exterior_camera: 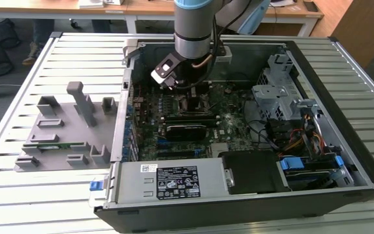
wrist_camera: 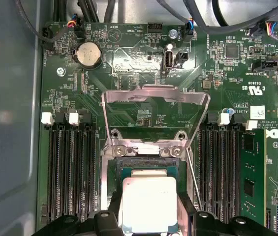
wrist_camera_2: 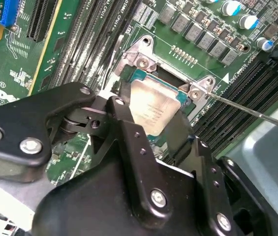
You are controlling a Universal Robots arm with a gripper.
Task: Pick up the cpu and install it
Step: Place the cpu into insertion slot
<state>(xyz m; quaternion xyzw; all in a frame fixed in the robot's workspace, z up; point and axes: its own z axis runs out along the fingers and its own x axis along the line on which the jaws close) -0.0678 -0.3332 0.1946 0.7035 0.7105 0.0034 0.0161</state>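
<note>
Your slatted table point(exterior_camera: 76, 53) carries one open computer case point(exterior_camera: 343, 97) and, at the exterior view's left, one grey fixture point(exterior_camera: 64, 131) with a green memory stick point(exterior_camera: 54, 145) lying in it.

One arm point(exterior_camera: 194, 24) reaches down into the case, and its wrist stands in front of the socket in the exterior view.

Power supply point(exterior_camera: 174, 187): one large black-and-white printed label point(exterior_camera: 177, 181). The text is too small to make out.

Motherboard point(wrist_camera: 143, 64): white silk-screen lettering all over, one white sticker point(wrist_camera: 257, 112), one coin cell point(wrist_camera: 88, 54) and four white slot latches counted.

Socket bracket point(wrist_camera: 153, 105): one, swung up and open, with a thin lever rod point(wrist_camera_2: 247, 110) beside it.

The gripper point(wrist_camera: 148, 209) has its black fingers point(wrist_camera_2: 124, 115) spread wide around the cpu point(wrist_camera_2: 153, 110), so it does not have hold of the chip.

The cpu sits over the open socket, silver top up. Whether it is fully seated you cannot tell. Its top print is too faint to read, and its near edge is cut off in the first wrist view.
</note>
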